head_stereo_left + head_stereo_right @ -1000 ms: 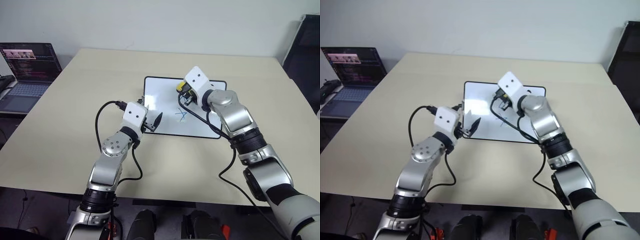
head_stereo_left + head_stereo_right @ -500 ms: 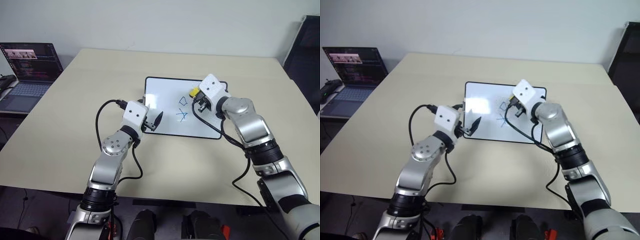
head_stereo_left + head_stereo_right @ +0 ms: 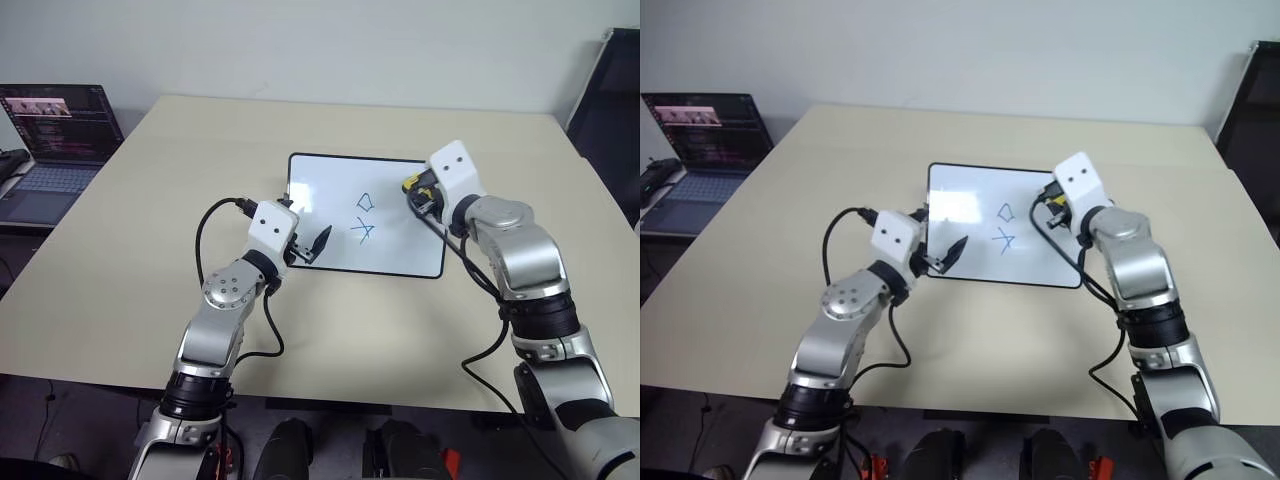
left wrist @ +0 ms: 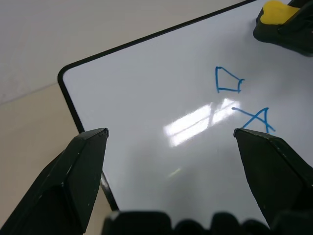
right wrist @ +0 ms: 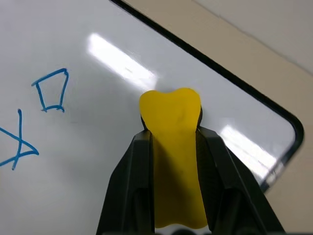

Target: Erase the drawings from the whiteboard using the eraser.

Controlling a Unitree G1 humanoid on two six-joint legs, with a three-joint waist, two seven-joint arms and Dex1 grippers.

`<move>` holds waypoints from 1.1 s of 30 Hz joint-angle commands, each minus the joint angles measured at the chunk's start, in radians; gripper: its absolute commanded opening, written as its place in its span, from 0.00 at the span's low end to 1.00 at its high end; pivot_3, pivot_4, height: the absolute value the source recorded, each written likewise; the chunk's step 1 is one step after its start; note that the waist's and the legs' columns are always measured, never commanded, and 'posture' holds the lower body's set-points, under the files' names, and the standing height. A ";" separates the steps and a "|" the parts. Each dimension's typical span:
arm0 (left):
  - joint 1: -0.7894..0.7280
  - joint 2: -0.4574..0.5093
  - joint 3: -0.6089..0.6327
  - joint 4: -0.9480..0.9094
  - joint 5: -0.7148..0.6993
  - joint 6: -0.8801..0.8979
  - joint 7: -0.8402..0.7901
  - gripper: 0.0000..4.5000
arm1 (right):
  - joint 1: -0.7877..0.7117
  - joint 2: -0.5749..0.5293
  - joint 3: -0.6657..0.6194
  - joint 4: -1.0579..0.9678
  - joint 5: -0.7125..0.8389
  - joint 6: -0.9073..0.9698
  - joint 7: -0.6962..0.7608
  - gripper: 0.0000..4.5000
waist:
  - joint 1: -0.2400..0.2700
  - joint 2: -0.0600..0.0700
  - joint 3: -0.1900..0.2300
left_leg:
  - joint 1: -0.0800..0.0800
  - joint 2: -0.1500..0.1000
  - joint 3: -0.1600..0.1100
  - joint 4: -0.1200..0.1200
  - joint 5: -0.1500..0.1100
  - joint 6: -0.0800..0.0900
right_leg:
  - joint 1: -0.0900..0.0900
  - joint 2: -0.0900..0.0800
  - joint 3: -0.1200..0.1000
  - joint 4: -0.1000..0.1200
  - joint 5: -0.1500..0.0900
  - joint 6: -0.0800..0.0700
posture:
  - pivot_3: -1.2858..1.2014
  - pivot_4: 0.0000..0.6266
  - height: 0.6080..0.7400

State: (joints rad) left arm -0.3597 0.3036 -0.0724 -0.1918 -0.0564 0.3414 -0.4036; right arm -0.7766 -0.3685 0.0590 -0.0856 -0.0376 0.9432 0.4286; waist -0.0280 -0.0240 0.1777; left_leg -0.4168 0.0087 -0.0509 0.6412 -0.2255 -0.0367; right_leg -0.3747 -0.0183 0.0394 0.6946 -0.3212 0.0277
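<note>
The whiteboard (image 3: 320,190) lies flat mid-table. It carries two blue drawings: a small four-sided outline (image 3: 366,203) and, nearer me, a crossed star shape (image 3: 363,232). My right gripper (image 3: 413,190) is shut on the yellow eraser (image 5: 172,147), right of the drawings and over the board's right part near its far right corner. I cannot tell whether the eraser touches the surface. My left gripper (image 3: 307,240) stands open and empty at the board's near left corner, its fingers (image 4: 88,161) spread wide toward the drawings (image 4: 227,81).
An open laptop (image 3: 55,140) sits on a lower surface off the table's left edge. A dark chair (image 3: 610,110) stands at the far right. Black cables loop from both wrists. Bare tabletop (image 3: 180,160) surrounds the board.
My right gripper carried the eraser rightward, from over the drawings to the board's right side. That uncovered the four-sided outline. The left arm stayed put.
</note>
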 commanded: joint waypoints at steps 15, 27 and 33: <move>0.269 0.059 0.040 -0.313 -0.130 0.086 -0.054 1.00 | 0.324 0.150 -0.254 -0.637 0.169 0.305 -0.148 0.19 | -0.003 0.000 0.000 | 0.001 0.000 0.001 -0.006 0.000 0.000 | 0.001 0.000 0.000 -0.007 0.000 0.000 | 0.52 0.24 1.00; 0.208 0.062 0.044 -0.263 -0.099 0.013 -0.046 1.00 | 0.345 0.177 -0.229 -0.636 0.198 0.274 -0.207 0.19 | -0.004 0.000 0.000 | 0.001 0.000 0.001 -0.007 0.000 0.000 | 0.001 0.001 0.001 -0.008 0.000 0.000 | 0.52 0.24 1.00; 0.216 0.060 0.039 -0.262 -0.097 0.008 -0.045 1.00 | 0.334 0.170 -0.216 -0.631 0.209 0.268 -0.215 0.19 | -0.004 0.000 0.000 | 0.001 0.000 0.001 -0.008 0.000 0.000 | 0.001 0.001 0.000 -0.008 0.000 0.000 | 0.52 0.24 1.00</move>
State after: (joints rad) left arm -0.1415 0.3594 -0.0372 -0.4305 -0.1540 0.3750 -0.4498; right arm -0.4241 -0.1911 -0.1628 -0.6791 0.1538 1.2350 0.2156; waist -0.0319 -0.0236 0.1778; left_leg -0.4154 0.0090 -0.0499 0.6335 -0.2255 -0.0366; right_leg -0.3740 -0.0178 0.0398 0.6870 -0.3213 0.0277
